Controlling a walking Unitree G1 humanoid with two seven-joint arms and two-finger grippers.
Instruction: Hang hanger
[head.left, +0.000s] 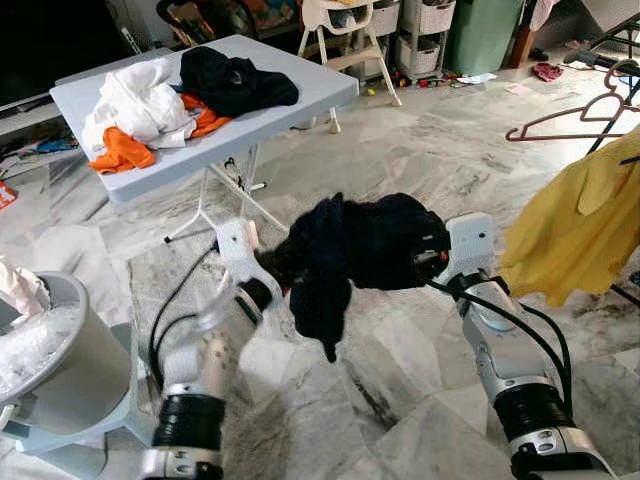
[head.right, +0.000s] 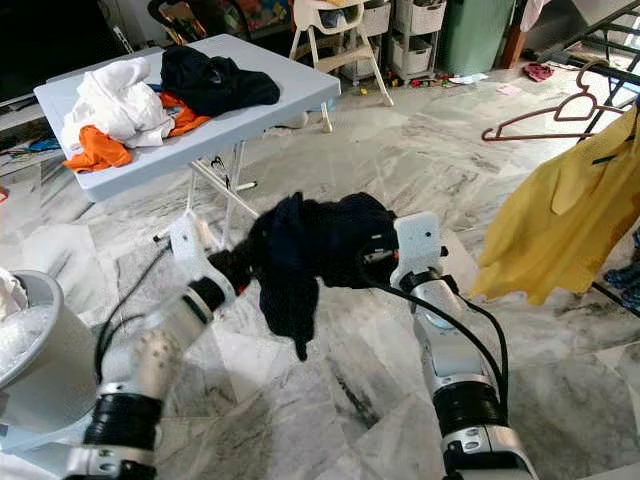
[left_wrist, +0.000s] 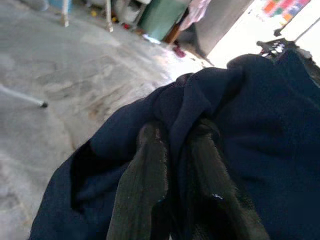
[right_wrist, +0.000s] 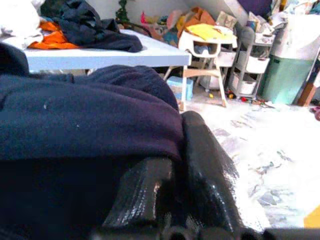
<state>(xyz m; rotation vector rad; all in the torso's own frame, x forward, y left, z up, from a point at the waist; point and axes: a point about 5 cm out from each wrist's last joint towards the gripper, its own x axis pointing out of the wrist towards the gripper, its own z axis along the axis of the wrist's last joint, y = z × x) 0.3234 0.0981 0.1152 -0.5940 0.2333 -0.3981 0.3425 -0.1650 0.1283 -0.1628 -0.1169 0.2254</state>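
A dark navy garment (head.left: 350, 250) hangs bunched in the air between my two arms, one end drooping toward the floor. My left gripper (head.left: 270, 272) is shut on its left side; in the left wrist view the black fingers (left_wrist: 145, 185) pinch a fold of the cloth. My right gripper (head.left: 425, 258) is shut on the right side, its fingers (right_wrist: 205, 170) pressed into the fabric. An empty pink hanger (head.left: 575, 118) hangs on a dark rack at the far right, beyond my right arm. Below the hanger a yellow shirt (head.left: 580, 225) hangs.
A grey folding table (head.left: 300, 100) stands ahead on the left with white (head.left: 135, 105), orange (head.left: 125, 150) and black (head.left: 235, 80) clothes. A grey bin (head.left: 70, 360) sits at my near left. A high chair (head.left: 345, 30) and storage drawers are at the back. Marble floor lies between.
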